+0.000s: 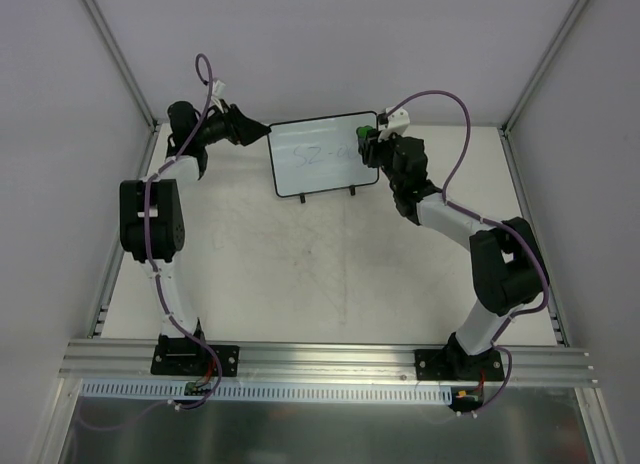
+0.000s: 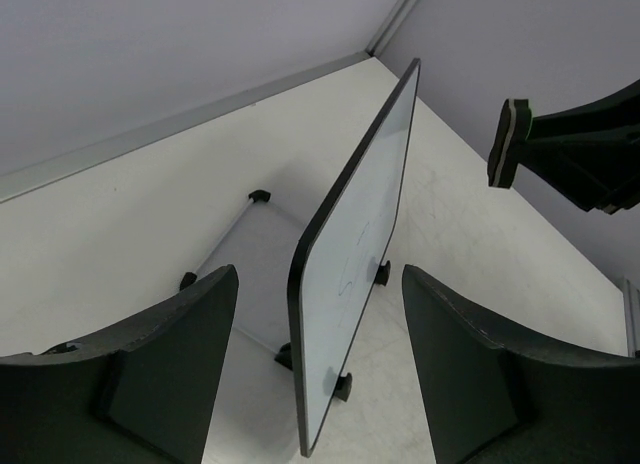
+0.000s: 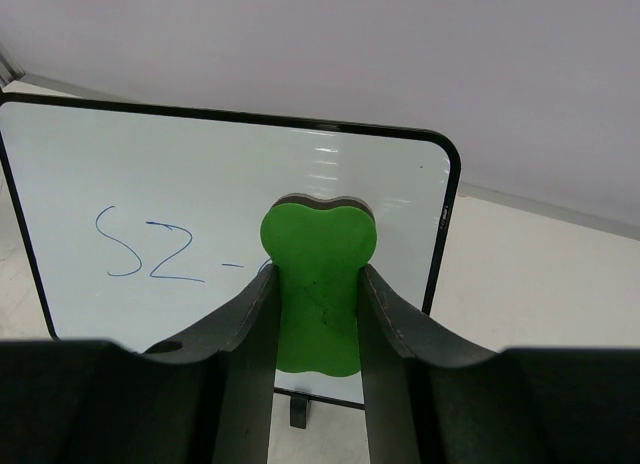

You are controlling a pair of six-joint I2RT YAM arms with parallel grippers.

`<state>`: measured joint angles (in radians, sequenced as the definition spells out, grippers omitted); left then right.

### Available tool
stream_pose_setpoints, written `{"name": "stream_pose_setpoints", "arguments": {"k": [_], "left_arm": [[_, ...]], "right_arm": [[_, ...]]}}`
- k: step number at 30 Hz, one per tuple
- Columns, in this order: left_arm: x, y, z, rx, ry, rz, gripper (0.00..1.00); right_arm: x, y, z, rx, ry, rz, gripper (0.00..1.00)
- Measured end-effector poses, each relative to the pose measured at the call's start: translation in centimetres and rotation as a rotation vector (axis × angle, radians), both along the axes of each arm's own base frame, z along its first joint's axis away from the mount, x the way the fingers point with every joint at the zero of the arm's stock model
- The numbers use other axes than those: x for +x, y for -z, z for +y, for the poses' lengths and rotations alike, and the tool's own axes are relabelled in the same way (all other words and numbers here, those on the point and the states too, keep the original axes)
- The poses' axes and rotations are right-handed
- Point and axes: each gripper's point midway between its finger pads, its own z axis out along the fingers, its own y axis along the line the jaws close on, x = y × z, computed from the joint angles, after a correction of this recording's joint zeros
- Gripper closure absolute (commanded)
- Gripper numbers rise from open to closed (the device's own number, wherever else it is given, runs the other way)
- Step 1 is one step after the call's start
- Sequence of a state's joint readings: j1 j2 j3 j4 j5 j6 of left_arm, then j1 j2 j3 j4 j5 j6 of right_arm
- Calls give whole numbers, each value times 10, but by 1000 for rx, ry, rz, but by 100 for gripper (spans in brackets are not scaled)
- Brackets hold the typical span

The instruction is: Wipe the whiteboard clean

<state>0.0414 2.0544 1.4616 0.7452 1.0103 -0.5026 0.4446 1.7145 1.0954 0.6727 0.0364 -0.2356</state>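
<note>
The whiteboard (image 1: 322, 156) stands upright on small black feet at the back of the table, with blue writing (image 3: 150, 249) on its face. My right gripper (image 1: 374, 147) (image 3: 318, 274) is shut on a green eraser (image 3: 318, 234), which is held against or just in front of the board's right part. My left gripper (image 1: 260, 132) (image 2: 319, 284) is open and straddles the board's left edge (image 2: 300, 314), one finger on each side with a gap showing on both. In the left wrist view the eraser (image 2: 508, 144) appears edge-on at the upper right.
The white table (image 1: 300, 274) is enclosed by pale walls with aluminium posts (image 1: 120, 54) at the back corners. An aluminium rail (image 1: 330, 359) carrying both arm bases runs along the near edge. The back wall (image 3: 400, 44) rises close behind the board.
</note>
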Motion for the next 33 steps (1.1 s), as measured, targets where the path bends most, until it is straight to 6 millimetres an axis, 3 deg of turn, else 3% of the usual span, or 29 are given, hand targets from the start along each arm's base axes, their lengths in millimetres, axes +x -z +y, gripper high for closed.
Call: {"name": "stream_pose_setpoints", "arguments": {"k": [5,10,16,22,28,32,33], "left_arm": [[0,25,-2,13,36,37,33],[1,41,-5,9,77,54,45],[-1,46,-7,8,114,48,58],[-3,40,-11,7,155,4,58],[-6,51,-14,-7,194,12,59],[-7,60,-18,-13,213,26,74],[-7,62,-19,-16,223,32,86]], "right_arm": [[1,0,-2,0,4,1,100],[1,2,-2,-2,5,5,100],[3,10,-3,-8,7,20,100],[5,21,-3,-13,10,42,100],[8,36,-2,-26,13,67,100],[9,43,-2,-31,14,78,100],[9,44,-2,-32,14,80,100]]}}
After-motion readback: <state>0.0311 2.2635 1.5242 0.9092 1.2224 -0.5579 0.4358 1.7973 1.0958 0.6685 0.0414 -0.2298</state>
